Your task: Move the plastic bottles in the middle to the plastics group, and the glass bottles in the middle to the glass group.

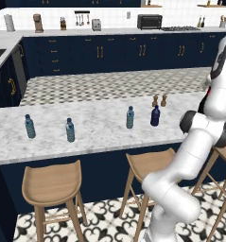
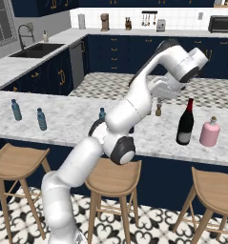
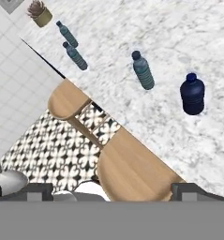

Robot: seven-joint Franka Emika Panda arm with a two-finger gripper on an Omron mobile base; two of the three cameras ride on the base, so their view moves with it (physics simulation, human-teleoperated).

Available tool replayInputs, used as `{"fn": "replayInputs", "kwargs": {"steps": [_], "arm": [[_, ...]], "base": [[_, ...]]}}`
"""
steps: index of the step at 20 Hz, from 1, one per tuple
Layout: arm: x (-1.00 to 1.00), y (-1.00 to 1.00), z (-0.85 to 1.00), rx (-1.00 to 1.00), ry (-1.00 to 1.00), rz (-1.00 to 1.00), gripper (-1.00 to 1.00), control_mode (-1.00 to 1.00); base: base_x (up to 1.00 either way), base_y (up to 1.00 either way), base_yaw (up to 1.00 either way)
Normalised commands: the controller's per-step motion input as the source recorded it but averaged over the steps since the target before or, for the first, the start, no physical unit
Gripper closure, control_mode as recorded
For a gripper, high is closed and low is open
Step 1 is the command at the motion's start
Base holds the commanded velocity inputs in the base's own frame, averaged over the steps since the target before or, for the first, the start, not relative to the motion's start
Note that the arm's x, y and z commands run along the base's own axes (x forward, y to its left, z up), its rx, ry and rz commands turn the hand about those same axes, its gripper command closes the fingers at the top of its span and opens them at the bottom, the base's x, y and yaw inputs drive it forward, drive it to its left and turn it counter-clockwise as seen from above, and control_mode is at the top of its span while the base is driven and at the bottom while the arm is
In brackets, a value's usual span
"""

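Observation:
On the marble island counter (image 1: 95,137) the plastics group stands at the left as two clear bluish bottles (image 1: 30,126) (image 1: 70,130). In the middle stand a like clear bottle (image 1: 130,117) and a short navy bottle (image 1: 155,116). The tall dark wine bottle (image 2: 185,123) is farther right, beside the squat pink glass bottle (image 2: 210,132). My gripper (image 3: 117,191) hangs open and empty, high above the counter's near edge. Below it lie the clear middle bottle (image 3: 143,71), the navy bottle (image 3: 193,93) and the plastics group (image 3: 71,44). My arm partly hides the clear middle bottle (image 2: 102,113).
Two brown shakers (image 1: 159,100) stand just behind the navy bottle. Wooden stools (image 1: 52,182) (image 1: 150,165) line the counter's near side. A small potted plant (image 3: 40,14) sits past the plastics group. A sink (image 2: 36,50) and appliances are on the back counters.

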Motion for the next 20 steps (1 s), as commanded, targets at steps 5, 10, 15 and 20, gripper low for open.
{"fn": "replayInputs", "kwargs": {"steps": [5, 10, 15, 20], "arm": [[-0.79, 0.99, 0.10, -0.27, -0.35, -0.22, -1.00, -1.00], [-0.33, 0.70, -0.19, -0.28, -0.29, -0.51, -1.00, -1.00], [-0.20, 0.32, -0.37, -0.17, -0.20, -0.72, -1.00, -1.00], [-0.30, 0.39, -0.28, -0.13, -0.21, -0.70, -1.00, -1.00]], "base": [[0.00, 0.00, 0.00], [0.00, 0.00, 0.00], [0.00, 0.00, 0.00], [0.00, 0.00, 0.00]]}}
